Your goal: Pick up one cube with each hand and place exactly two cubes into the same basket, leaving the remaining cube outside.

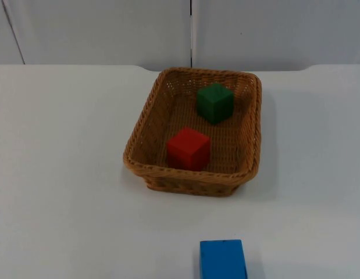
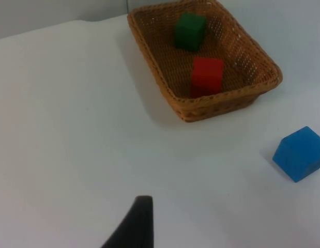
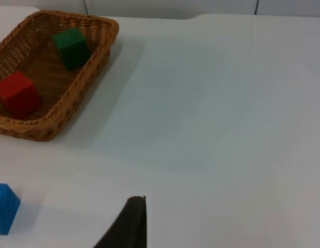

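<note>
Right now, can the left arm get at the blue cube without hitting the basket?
Probably yes. The blue cube sits alone on the white table, apart from the basket that holds the red cube and green cube. Bare table lies between the left gripper's fingertip and the cube.

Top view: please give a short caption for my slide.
Green cube and red cube inside wicker basket; blue cube outside on table.

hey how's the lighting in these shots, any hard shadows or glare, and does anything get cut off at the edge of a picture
Top view: even, soft light, no glare; the basket casts a faint shadow on the table, and the blue cube is cut by the picture's edge. Left wrist view: soft shadow beside the basket; red cube and green cube sharp. Right wrist view: the blue cube is cropped too.
</note>
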Action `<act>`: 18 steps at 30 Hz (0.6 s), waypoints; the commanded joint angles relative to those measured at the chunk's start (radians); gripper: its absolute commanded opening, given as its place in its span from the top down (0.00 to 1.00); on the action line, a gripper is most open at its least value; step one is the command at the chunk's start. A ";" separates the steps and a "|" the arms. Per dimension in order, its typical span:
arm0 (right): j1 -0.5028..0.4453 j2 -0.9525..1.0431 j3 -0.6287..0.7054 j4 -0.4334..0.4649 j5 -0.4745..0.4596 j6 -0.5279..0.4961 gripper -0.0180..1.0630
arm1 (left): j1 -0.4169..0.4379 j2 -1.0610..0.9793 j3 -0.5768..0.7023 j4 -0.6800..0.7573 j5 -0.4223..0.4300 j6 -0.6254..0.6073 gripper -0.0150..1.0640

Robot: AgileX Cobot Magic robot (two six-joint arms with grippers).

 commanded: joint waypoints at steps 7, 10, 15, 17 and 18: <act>-0.023 -0.004 0.001 -0.003 -0.005 0.003 0.01 | 0.002 -0.004 0.006 0.007 -0.004 -0.005 0.01; -0.023 -0.004 0.001 -0.003 -0.005 0.003 0.01 | 0.002 -0.004 0.006 0.007 -0.004 -0.005 0.01; -0.023 -0.004 0.001 -0.003 -0.005 0.003 0.01 | 0.002 -0.004 0.006 0.007 -0.004 -0.005 0.01; -0.023 -0.004 0.001 -0.003 -0.005 0.003 0.01 | 0.002 -0.004 0.006 0.007 -0.004 -0.005 0.01; -0.023 -0.004 0.001 -0.003 -0.005 0.003 0.01 | 0.002 -0.004 0.006 0.007 -0.004 -0.005 0.01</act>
